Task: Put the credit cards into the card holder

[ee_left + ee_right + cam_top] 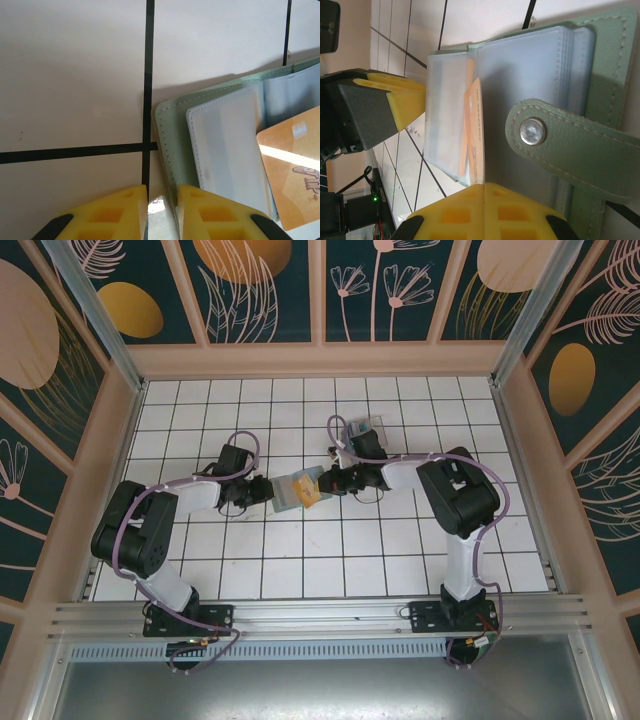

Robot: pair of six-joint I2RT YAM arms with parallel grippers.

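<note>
Insertion, centre frame: left gripper (161,200) is part open at the holder's edge, right gripper (484,190) grips a card (475,130); next, push it deeper.

Green card holder (607,65), orange-looking credit card (295,170)

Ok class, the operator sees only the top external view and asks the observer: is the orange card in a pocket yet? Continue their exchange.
Observer: Partly at most: in the right wrist view the right gripper pinches the orange card, one edge among the clear pockets.
Operator: Is the card holder steadied?
Observer: No, left wrist view: the left gripper is part open at its near edge.
Operator: And the snap strap?
Observer: It lies unfastened across the pockets, stud up, beside the card.
</note>
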